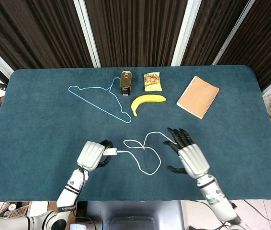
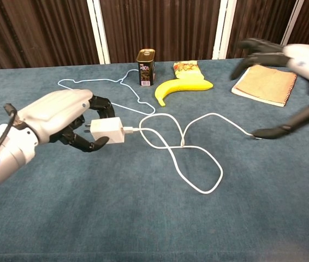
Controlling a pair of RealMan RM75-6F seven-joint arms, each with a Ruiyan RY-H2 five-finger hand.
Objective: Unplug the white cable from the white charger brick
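My left hand [image 2: 61,117] grips the white charger brick [image 2: 107,130] near the table's front edge, but my right hand [image 1: 187,152], fingers spread and holding nothing, may snag the white cable's [image 2: 182,158] loops instead of the plug.

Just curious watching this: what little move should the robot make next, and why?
Probably bring the open right hand across to the white cable where it enters the white charger brick and pinch it. The left hand already holds the brick, the cable is plugged in, and the right hand holds nothing.
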